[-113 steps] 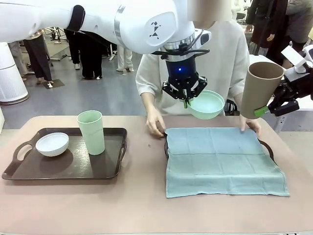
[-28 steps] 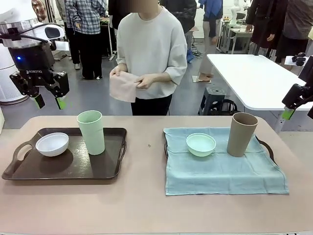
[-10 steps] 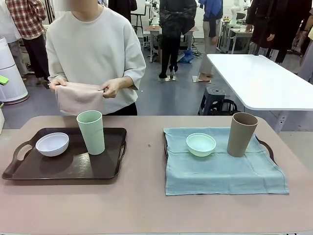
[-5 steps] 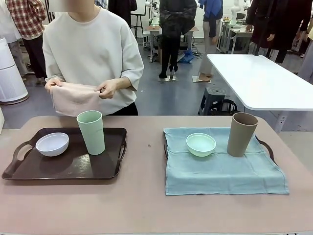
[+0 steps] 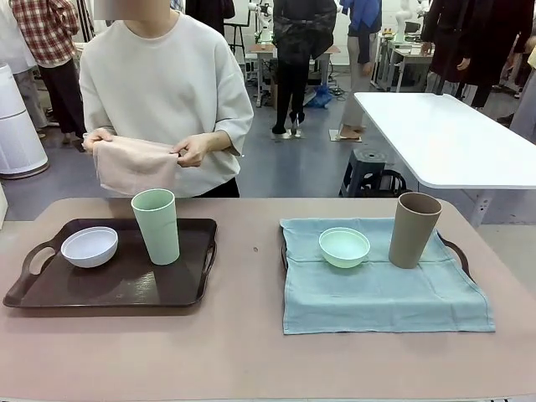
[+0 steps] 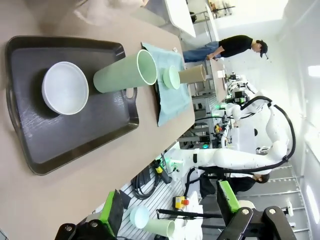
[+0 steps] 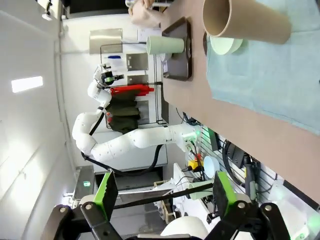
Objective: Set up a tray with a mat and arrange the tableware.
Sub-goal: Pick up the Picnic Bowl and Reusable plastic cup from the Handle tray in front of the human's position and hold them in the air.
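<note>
On the left dark tray (image 5: 33,289) stand a white bowl (image 5: 90,246) and a pale green cup (image 5: 157,226). The right tray (image 5: 457,249) lies under a blue-green mat (image 5: 381,293) that carries a mint bowl (image 5: 344,247) and a brown cup (image 5: 414,229). My left gripper (image 6: 170,207) hovers open and empty, high off the left tray (image 6: 75,135), white bowl (image 6: 65,87) and green cup (image 6: 125,75). My right gripper (image 7: 165,195) is open and empty too, well away from the brown cup (image 7: 247,20), mint bowl (image 7: 226,45) and mat (image 7: 270,80).
A person stands at the far edge behind the left tray, both hands holding a pale pink cloth (image 5: 130,163) above the table. A white table (image 5: 444,138) and other people are farther back. Bare tabletop (image 5: 251,352) runs between and in front of the trays.
Both arms, seen earlier placing the mint bowl and brown cup on the mat, have drawn out of the front view. The person moved left with the pink cloth. The white bowl and green cup are still.
</note>
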Robot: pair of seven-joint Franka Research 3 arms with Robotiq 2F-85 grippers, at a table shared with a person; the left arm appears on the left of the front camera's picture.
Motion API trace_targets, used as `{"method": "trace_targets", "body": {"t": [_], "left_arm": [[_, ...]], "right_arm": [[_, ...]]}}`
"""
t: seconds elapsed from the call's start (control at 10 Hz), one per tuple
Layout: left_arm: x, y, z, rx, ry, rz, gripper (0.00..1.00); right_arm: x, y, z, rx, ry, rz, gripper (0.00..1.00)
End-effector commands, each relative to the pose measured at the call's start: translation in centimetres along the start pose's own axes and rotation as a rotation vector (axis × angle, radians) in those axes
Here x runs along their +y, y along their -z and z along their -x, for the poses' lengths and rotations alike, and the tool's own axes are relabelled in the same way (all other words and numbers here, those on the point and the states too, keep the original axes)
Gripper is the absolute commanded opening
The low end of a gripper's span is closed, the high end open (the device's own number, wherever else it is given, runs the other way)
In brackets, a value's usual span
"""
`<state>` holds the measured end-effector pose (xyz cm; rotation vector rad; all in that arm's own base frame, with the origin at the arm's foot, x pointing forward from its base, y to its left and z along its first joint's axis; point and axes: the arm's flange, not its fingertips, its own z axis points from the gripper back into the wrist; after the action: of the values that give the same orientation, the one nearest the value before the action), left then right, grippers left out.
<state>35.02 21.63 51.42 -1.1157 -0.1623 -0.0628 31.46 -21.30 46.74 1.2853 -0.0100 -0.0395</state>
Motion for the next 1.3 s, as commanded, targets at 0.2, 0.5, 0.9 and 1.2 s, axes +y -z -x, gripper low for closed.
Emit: {"method": "trace_targets", "body": {"t": [0.2,0.5,0.9,1.2], "left_arm": [[-0.15,0.10,-0.30,0.000,0.002,-0.005,1.00],[-0.15,0.10,-0.30,0.000,0.002,-0.005,1.00],[-0.15,0.10,-0.30,0.000,0.002,-0.005,1.00],[-0.15,0.10,-0.30,0.000,0.002,-0.005,1.00]], "right_arm": [[-0.40,-0.77,0.44,-0.023,0.011,0.011,1.00],[-0.40,-0.77,0.44,-0.023,0.011,0.011,1.00],[-0.40,-0.77,0.44,-0.023,0.011,0.011,1.00],[-0.40,-0.77,0.44,-0.023,0.011,0.011,1.00]]}}
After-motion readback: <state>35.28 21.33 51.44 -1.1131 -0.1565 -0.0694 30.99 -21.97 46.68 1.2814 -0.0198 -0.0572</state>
